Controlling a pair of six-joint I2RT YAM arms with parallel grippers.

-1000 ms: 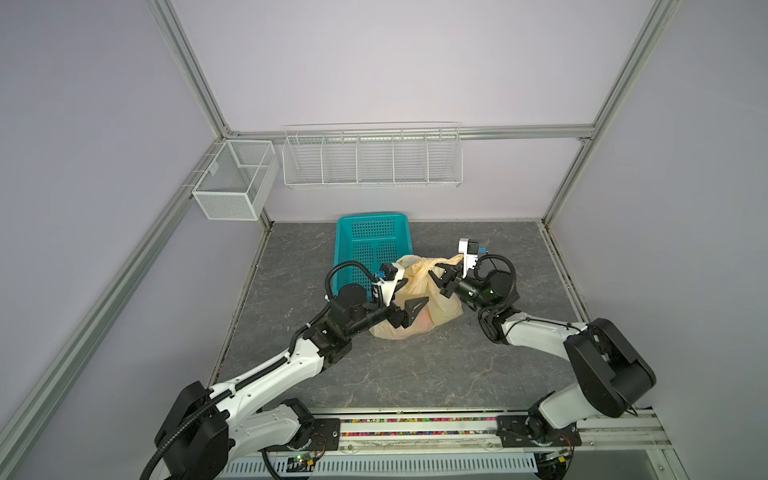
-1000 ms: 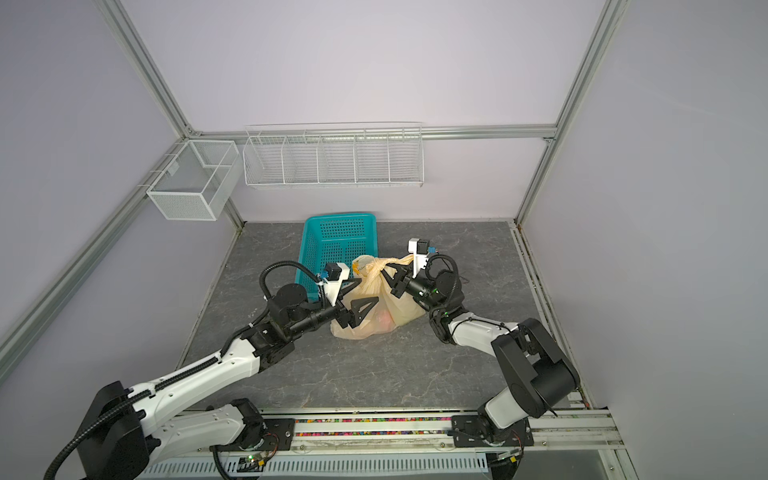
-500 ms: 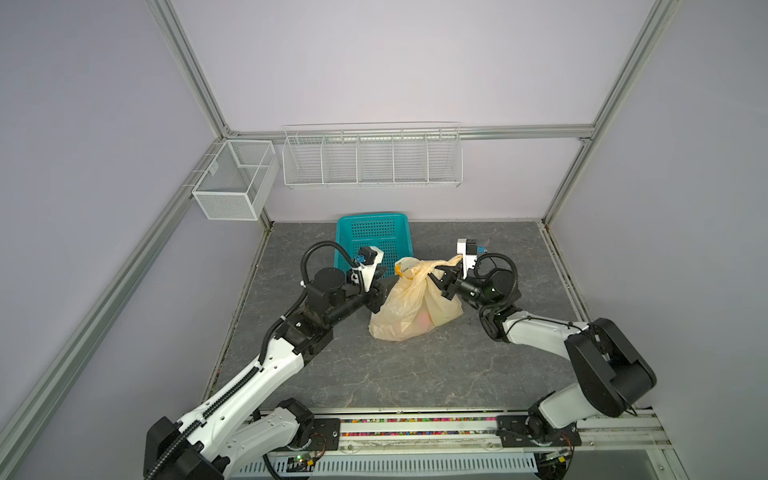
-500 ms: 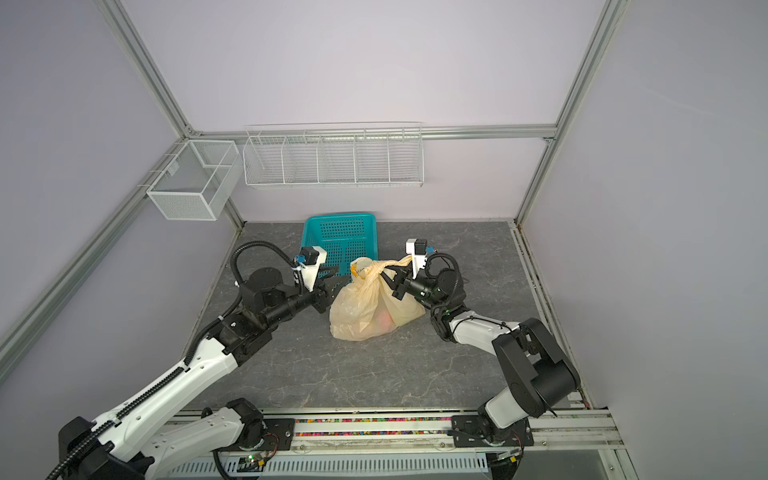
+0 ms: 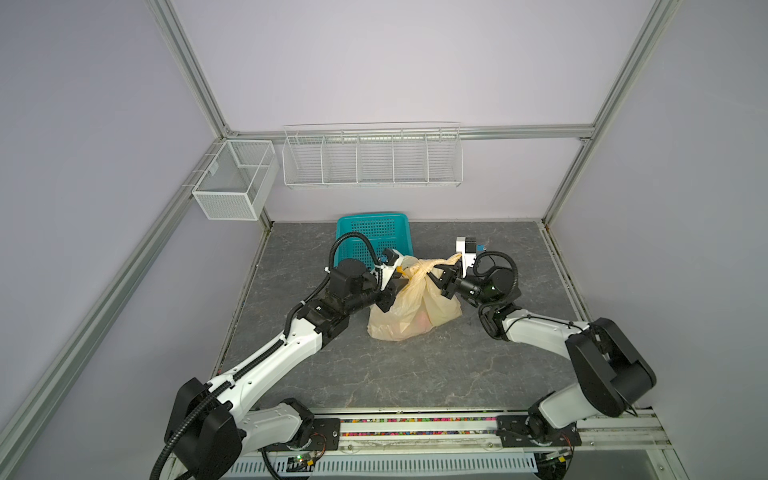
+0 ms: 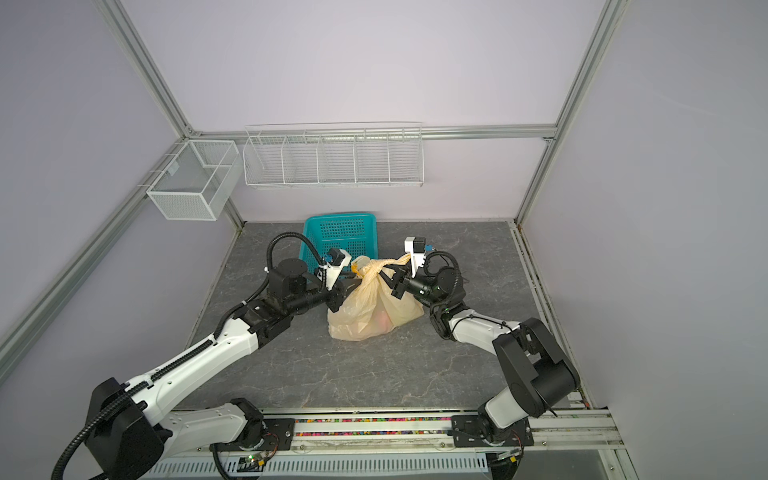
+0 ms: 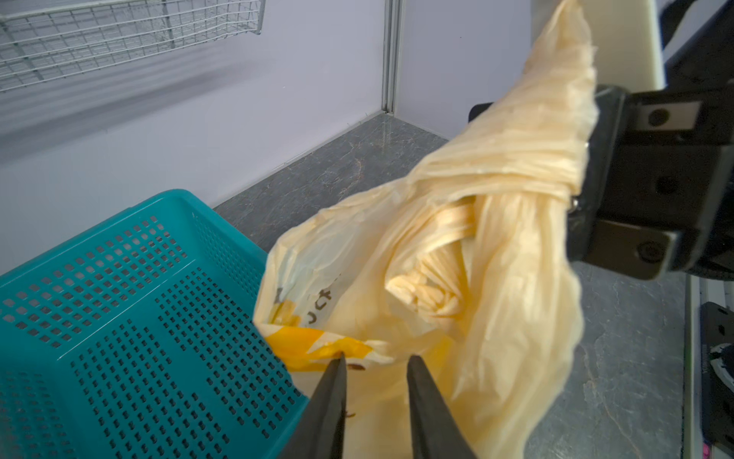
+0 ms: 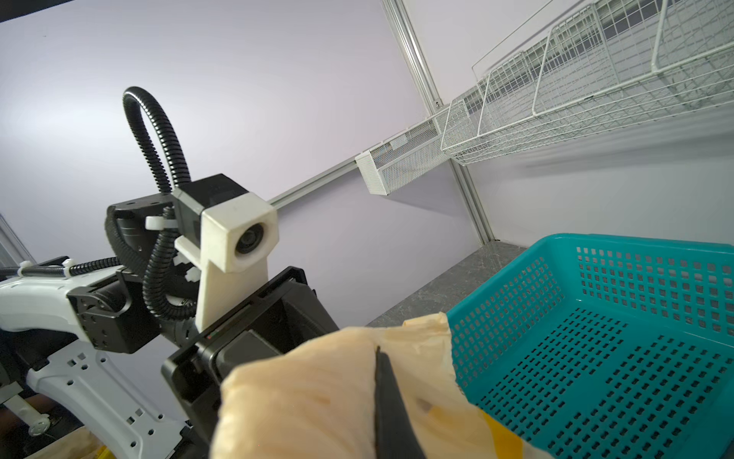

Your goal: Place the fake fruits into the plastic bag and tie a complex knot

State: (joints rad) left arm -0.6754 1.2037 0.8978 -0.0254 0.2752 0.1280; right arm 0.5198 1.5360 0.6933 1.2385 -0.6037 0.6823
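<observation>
**Bag strung up between both arms, basket crowding the back**

The plastic bag (image 5: 415,307) sits mid-table, base on the grey tabletop (image 5: 415,374). Its top is drawn up into the knot (image 5: 410,270), a bunched twist with one end poking out toward the right arm. A pinkish blob of the fake fruits (image 5: 423,321) shows through the film low down, but I can't count them.

The right gripper (image 5: 440,278) is clenched on the twisted handle just right of the knot. The left gripper (image 7: 375,359) has its jaws narrowed to a slim gap, tips right at the banana-printed flap on the bag's left side. Honestly can't tell if any film is pinched.

What's in the way: the teal basket (image 5: 370,217) is just behind the bag, its near corner right by the bag's top. The left wrist camera sits over that corner in both top views. The back wall is close behind the basket. A wire rack (image 5: 372,158) hangs on that wall and a mesh box (image 5: 232,183) on the left wall, both well above the table.

Open room: bare tabletop from the bag's front down to the front rail (image 5: 415,432), plus a strip right of the right arm. The left arm lies diagonally across the front-left part.
</observation>
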